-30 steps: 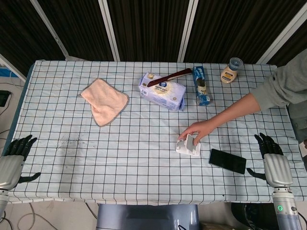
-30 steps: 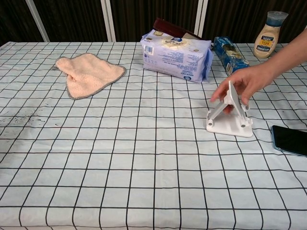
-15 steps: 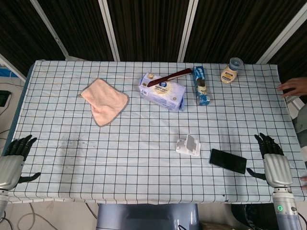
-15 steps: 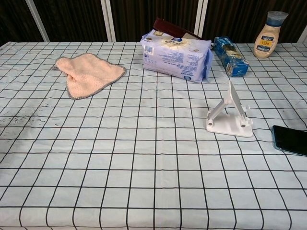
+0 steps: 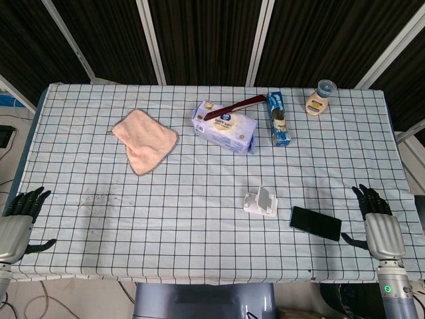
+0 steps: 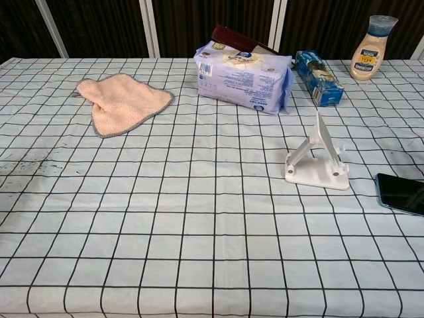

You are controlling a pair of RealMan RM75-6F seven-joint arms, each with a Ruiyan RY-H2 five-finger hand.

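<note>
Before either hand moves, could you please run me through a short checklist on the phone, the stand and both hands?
1. Right hand holds nothing, fingers apart: ok.
2. Left hand holds nothing, at the table's near left edge: ok.
3. Black phone lies flat, apart from the right hand, nothing on it: ok.
4. White phone stand upright, unoccupied, just beside the phone: ok.
5. No person's arm over the table: ok.
6. Phone's screen side up: cannot tell.
</note>
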